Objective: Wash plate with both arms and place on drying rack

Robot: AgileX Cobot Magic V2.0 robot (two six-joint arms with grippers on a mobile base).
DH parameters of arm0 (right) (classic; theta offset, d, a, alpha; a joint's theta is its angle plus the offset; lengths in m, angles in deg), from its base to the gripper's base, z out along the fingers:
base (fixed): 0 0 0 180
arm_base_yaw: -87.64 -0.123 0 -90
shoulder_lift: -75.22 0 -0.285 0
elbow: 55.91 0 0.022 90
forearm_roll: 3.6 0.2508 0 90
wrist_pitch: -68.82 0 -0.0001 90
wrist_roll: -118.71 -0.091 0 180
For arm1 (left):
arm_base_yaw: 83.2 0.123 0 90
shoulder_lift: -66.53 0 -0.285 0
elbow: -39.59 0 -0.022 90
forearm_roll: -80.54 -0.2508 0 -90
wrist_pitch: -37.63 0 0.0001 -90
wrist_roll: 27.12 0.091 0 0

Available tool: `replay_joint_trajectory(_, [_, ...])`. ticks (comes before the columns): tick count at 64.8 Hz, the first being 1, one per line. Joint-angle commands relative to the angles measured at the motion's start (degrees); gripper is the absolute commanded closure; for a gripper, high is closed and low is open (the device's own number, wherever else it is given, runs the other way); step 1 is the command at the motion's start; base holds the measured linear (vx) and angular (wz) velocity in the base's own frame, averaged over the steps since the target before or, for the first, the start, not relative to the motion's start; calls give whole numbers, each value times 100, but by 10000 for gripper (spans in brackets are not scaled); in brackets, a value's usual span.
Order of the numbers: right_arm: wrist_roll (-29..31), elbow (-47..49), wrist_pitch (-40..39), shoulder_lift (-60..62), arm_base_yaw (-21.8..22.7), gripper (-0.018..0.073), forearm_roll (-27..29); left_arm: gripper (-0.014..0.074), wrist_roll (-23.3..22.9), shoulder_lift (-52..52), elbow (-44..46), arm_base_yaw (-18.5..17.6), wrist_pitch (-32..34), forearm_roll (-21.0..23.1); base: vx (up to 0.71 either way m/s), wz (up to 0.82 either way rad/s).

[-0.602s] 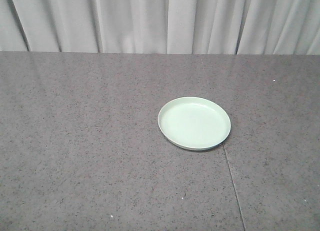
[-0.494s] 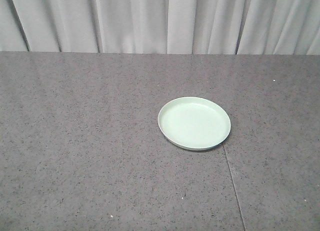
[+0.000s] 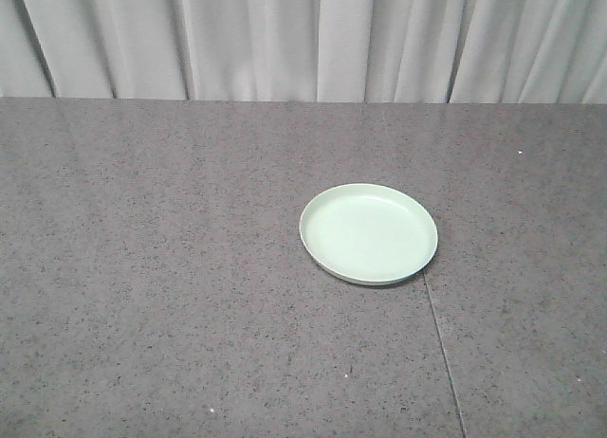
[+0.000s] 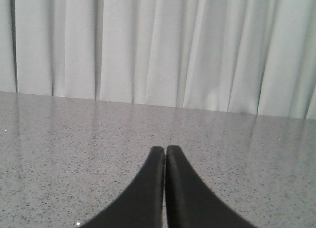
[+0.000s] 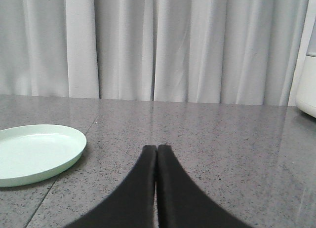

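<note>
Front view: the plate (image 3: 369,233) lies flat and upright on the counter (image 3: 142,286), right of centre. A thin seam (image 3: 444,353) runs from its near right edge toward the front. A pale curtain (image 3: 285,40) hangs behind.

Left wrist view: the left gripper (image 4: 165,150) has its black fingers (image 4: 145,193) pressed together, grasping nothing, above bare counter.

Right wrist view: the right gripper (image 5: 156,149) is likewise clenched and holds nothing. The plate (image 5: 34,154) rests on the counter to the left of the fingers, apart from them and cropped by the frame edge. Only this view shows a white object (image 5: 307,85) at the far right.
</note>
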Motion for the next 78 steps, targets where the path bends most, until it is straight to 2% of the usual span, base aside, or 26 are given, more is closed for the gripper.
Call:
replay_joint_trajectory(1, [25,-3,-496,23,37,566,18,603,-50,87,148,-43,435,43,0,0])
replay_joint_trajectory(8, [-137,126,-630,18,37,564,195,603,-50,87,148,-43,435,43,0,0])
replay_joint_trajectory(14, [-117,475,-377,-60,37,561,248,603,-50,87,148,-43,435,43,0,0])
replay_joint_trajectory(32, [-12,2332,1620,-1099,37,561,377,603,-50,87,148,-43,435,43,0,0])
replay_joint_trajectory(44, [203,3629,3001,-2139,37,561,730,603,-50,87,148,-43,435,43,0,0])
replay_joint_trajectory(53, [443,4225,3582,-2930,37,537,1065,603,-50,87,148,-43,435,43,0,0])
replay_joint_trajectory(60, [820,4559,3899,-3483,37,461,1404,603,-50,87,148,-43,435,43,0,0])
replay_joint_trajectory(72, [1725,5064,4636,-4566,37,216,2087,603,-50,87,148,-43,435,43,0,0])
replay_joint_trajectory(78, [2011,5271,4890,-5018,37,127,2393,603,-50,87,148,-43,435,43,0,0])
